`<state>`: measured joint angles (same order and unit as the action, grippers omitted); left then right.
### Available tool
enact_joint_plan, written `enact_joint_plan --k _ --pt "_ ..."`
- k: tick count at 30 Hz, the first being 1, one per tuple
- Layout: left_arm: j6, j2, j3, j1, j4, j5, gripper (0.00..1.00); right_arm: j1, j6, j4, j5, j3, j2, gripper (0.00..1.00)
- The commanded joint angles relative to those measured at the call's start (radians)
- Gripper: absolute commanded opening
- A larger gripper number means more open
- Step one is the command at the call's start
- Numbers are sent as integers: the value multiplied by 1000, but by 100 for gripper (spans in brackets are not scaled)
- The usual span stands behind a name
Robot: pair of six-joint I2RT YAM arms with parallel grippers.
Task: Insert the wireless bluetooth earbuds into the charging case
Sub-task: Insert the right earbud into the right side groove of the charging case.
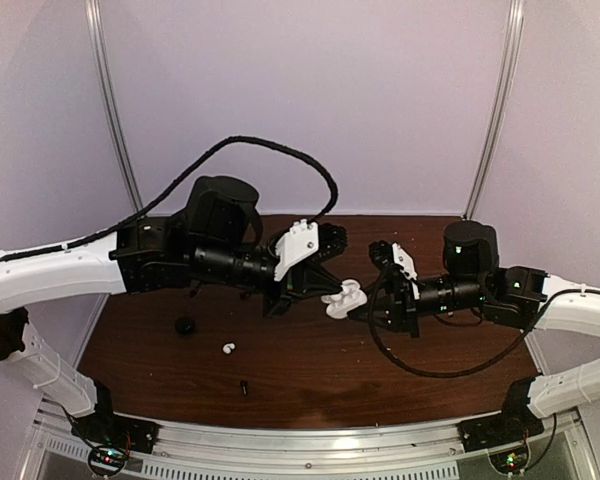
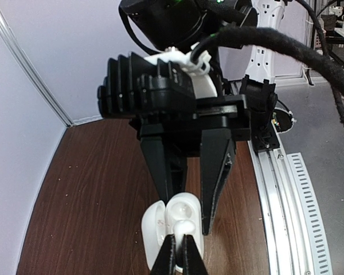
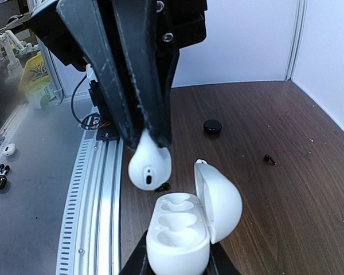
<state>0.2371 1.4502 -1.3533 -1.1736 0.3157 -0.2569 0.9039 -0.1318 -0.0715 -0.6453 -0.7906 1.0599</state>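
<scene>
The white charging case (image 3: 176, 238) is open, its lid (image 3: 222, 200) tipped to the back and its hollows empty. My right gripper (image 3: 178, 264) is shut on the case body and holds it above the table. My left gripper (image 2: 179, 252) is shut on one white earbud (image 3: 150, 166) and holds it just above and beside the case's near hollow. In the left wrist view the earbud (image 2: 184, 227) is over the case (image 2: 186, 207). In the top view both grippers meet at the case (image 1: 345, 298). The second earbud (image 1: 227, 348) lies loose on the table.
A black round puck (image 1: 185, 325) lies left of the loose earbud and also shows in the right wrist view (image 3: 212, 126). Small black bits (image 1: 244, 387) (image 3: 269, 158) lie on the brown table. The aluminium rail (image 1: 310, 440) runs along the front edge.
</scene>
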Motion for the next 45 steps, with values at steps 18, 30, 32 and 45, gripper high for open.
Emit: enact_joint_plan --k 18,30,32,45 --pt "-35 85 -52 -4 -50 17 0 7 15 63 -18 -13 9 0" --pt "-32 113 -38 -12 -36 -11 0 8 41 117 -17 -18 -6 0" --pt "-29 119 -41 -15 -36 -16 0 7 42 120 -21 -21 -6 0" --pt "-45 95 -40 -18 -38 -1 12 6 32 120 -22 -8 -24 0"
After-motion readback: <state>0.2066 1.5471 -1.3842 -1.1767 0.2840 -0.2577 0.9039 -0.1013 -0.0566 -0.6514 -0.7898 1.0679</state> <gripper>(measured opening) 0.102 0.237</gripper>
